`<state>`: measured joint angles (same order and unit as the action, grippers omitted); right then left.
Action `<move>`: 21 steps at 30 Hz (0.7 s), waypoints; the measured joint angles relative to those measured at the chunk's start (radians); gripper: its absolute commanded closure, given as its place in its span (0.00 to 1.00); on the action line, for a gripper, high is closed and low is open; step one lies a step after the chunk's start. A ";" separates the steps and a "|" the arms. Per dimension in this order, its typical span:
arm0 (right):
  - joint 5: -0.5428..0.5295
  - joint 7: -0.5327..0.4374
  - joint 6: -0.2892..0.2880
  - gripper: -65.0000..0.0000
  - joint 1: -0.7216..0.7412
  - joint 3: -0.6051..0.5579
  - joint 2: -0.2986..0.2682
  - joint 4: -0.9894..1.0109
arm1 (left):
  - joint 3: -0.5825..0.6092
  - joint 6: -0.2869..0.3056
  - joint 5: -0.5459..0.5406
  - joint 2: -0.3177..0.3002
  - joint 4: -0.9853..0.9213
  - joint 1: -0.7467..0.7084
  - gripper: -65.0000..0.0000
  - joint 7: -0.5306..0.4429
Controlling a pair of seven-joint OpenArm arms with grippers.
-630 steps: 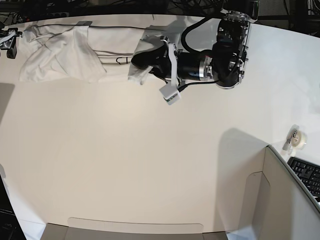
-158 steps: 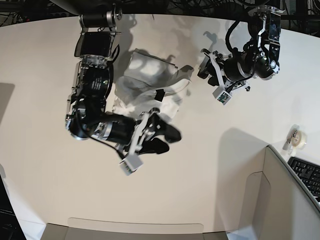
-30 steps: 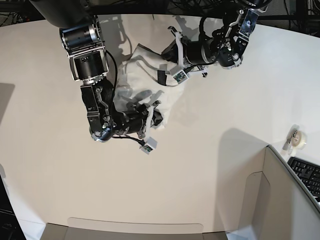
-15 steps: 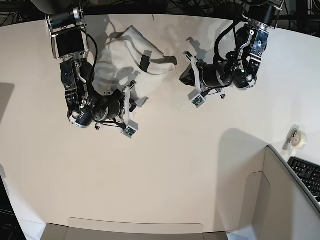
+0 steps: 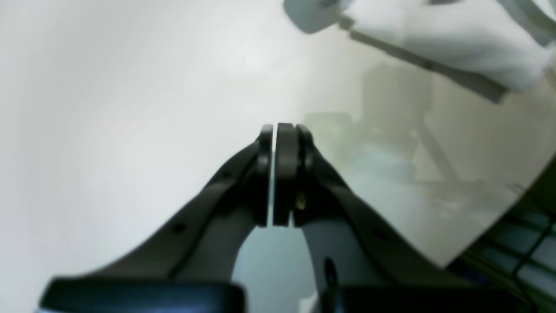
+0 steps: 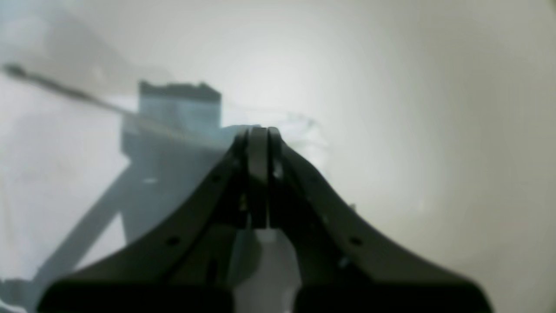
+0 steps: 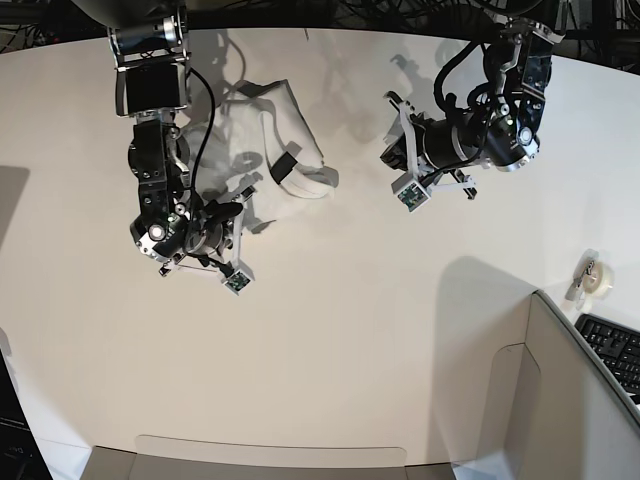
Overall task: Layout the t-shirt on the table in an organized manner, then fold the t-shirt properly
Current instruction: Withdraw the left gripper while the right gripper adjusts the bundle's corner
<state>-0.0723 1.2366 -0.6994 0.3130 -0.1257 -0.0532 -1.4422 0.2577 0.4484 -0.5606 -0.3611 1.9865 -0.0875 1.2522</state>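
Note:
The white t-shirt (image 7: 268, 140) lies crumpled in a heap on the white table (image 7: 330, 340), far left of middle. My right gripper (image 7: 236, 212) hovers at the heap's lower edge; in its wrist view the jaws (image 6: 258, 132) are pressed together with nothing visible between them, and blurred white cloth (image 6: 47, 165) fills the left. My left gripper (image 7: 389, 156) is over bare table to the right of the shirt, apart from it. It is shut (image 5: 280, 129) and empty, with the t-shirt (image 5: 456, 48) at the top right of its view.
A tape roll (image 7: 598, 278) sits near the right edge. A grey partition panel (image 7: 560, 410) and a keyboard (image 7: 615, 352) occupy the lower right corner. The table's curved far edge (image 7: 330, 30) runs just behind the shirt.
Over the last second the left gripper came off the shirt and drew back to the right. The shirt dropped into a tighter heap, and the right arm shifted left beside it.

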 measured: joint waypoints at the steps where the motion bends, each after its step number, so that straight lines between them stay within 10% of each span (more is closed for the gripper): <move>1: 0.002 -0.013 0.000 1.00 0.000 0.000 0.011 0.018 | 0.003 0.006 -0.001 0.001 0.018 -0.006 1.00 0.009; 13: 0.023 -0.017 0.000 1.00 0.011 0.118 0.024 0.051 | 0.008 0.005 -0.385 0.023 0.036 -0.081 1.00 0.026; 21: 0.027 -0.018 0.000 1.00 0.014 0.174 0.027 0.051 | 0.159 0.001 -0.404 0.105 -0.034 -0.074 1.00 0.010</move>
<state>-0.0456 1.2186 -0.6994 0.3271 0.0486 -0.0265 -1.3911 0.4168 0.4492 -0.9649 -0.2565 1.9526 -0.1616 1.2625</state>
